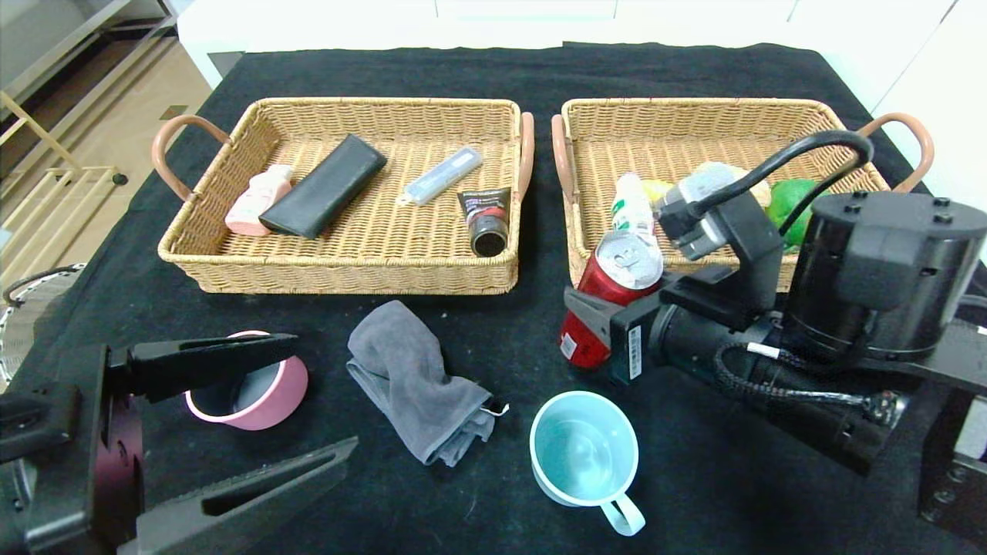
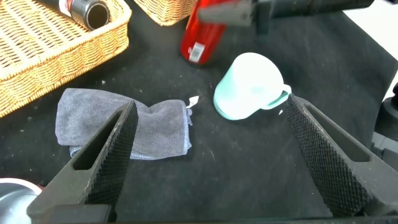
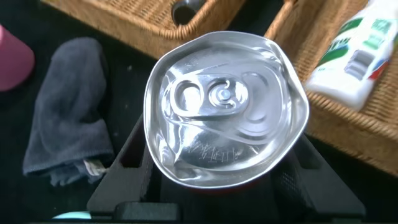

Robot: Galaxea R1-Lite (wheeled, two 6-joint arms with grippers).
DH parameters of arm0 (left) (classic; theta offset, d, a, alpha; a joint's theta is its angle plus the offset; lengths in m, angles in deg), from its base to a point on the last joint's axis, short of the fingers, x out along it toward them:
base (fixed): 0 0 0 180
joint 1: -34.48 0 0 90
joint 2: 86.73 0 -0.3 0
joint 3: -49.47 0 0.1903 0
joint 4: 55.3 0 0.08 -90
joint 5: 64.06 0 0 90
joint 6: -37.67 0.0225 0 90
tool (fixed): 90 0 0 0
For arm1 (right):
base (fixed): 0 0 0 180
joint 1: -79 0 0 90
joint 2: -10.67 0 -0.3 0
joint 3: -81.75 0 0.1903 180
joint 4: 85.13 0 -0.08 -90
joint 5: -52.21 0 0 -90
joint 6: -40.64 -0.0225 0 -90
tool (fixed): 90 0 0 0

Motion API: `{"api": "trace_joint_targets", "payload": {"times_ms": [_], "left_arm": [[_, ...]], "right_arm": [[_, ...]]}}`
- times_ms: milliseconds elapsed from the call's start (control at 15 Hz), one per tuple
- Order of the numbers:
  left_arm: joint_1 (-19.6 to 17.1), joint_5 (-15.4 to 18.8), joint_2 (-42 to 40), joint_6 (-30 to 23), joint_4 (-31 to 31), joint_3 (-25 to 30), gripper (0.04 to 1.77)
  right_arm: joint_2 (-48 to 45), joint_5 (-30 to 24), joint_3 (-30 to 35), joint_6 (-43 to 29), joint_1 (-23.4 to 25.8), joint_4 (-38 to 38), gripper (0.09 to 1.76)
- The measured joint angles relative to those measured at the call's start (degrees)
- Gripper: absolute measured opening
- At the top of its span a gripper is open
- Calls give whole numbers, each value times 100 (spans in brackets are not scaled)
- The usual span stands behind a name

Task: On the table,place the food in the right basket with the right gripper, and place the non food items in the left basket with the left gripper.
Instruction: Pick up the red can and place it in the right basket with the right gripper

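My right gripper (image 1: 594, 312) is shut on a red drink can (image 1: 609, 301), held tilted just in front of the right basket (image 1: 694, 119). Its dented silver lid (image 3: 224, 109) fills the right wrist view. My left gripper (image 1: 308, 405) is open and empty at the front left, above the table, beside a pink bowl (image 1: 254, 393). A grey cloth (image 1: 420, 385) and a light blue mug (image 1: 586, 455) lie on the black table; both show between the left fingers (image 2: 112, 149) as the cloth (image 2: 124, 124) and the mug (image 2: 249, 87).
The left basket (image 1: 355, 262) holds a pink bottle (image 1: 258, 200), a black case (image 1: 324, 185), a clear tube (image 1: 443, 176) and a black tube (image 1: 487, 220). The right basket holds a white bottle (image 1: 631, 204) and green and yellow fruit (image 1: 794, 204).
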Motion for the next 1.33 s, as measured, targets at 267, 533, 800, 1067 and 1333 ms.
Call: {"api": "trace_joint_targets", "payload": {"times_ms": [267,533,800,1067,1333], "left_arm": [[0,2,30,0,-2,10,172],[0,2,51,0,0,27,172],[-5,0,74,0,-2,27,172],[-5,0,72,0,-6,27,172],[-16,0,66,0,-9,27,172]], "right_arm": [[-414,2,-72,6,-61,-193,102],[-618,201,-455,13,22,-173,102],[-513,241,-1006,-5,362,-182,102],[-135,239,-1646,-50,863,-162,102],[305,245,-2126,-138,1040,-94,102]]}}
